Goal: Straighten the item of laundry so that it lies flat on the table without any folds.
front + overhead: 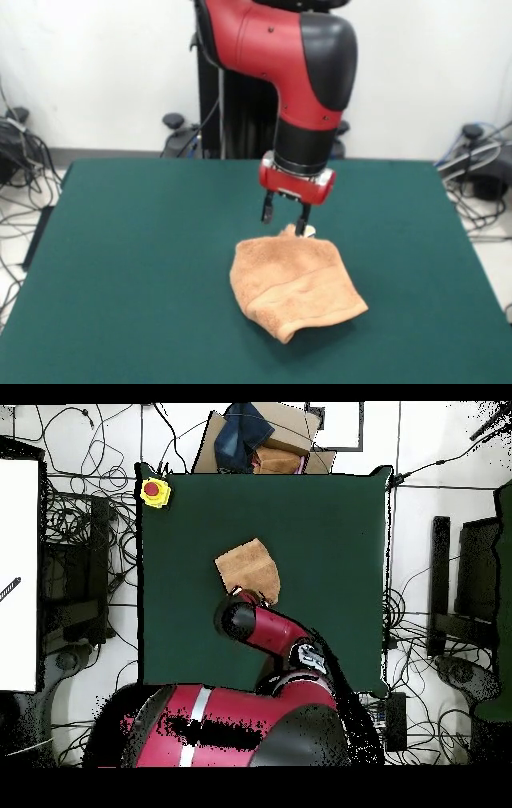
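A plain white wall [96,72] fills the top of the frame. Black cables [20,168] lie tangled on the pale floor [492,264] at the left and right edges.

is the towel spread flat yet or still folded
Folded, not flat. The towel lies doubled over on the table, a band stripe running across its top layer, its far corner raised at the gripper.
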Motion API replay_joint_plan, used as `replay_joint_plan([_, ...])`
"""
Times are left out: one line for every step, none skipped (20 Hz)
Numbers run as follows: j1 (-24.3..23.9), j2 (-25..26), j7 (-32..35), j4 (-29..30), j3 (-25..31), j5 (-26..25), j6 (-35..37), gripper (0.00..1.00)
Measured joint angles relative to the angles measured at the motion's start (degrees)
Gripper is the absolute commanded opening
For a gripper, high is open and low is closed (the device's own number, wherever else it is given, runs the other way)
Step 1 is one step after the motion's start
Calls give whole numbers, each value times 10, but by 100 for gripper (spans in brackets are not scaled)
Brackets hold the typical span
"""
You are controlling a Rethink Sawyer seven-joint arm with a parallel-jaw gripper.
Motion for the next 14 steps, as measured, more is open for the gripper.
replay_joint_plan([2, 1, 18, 9, 0, 16, -6, 100])
replay_joint_plan([3, 2, 37, 18, 0, 32, -13, 100])
replay_joint_plan([4, 3, 50, 24, 0, 41, -16, 100])
replay_joint_plan([5, 5, 79, 36, 0, 59, -22, 100])
replay_joint_plan([5, 7, 90, 41, 0, 66, -25, 100])
replay_joint_plan([5, 10, 117, 51, 0, 80, -29, 100])
replay_joint_plan([5, 13, 134, 57, 0, 86, -30, 100])
replay_joint_plan([5, 15, 151, 63, 0, 92, -30, 100])
replay_joint_plan([5, 17, 160, 66, 0, 94, -30, 100])
replay_joint_plan([5, 19, 169, 68, 0, 95, -30, 100])
replay_joint_plan([4, 20, 173, 69, 0, 95, -30, 100])
replay_joint_plan([3, 24, 179, 69, 0, 94, -30, 100])
replay_joint_plan([2, 25, 179, 69, 0, 94, -30, 100])
replay_joint_plan([0, 27, 179, 68, 0, 93, -30, 100])
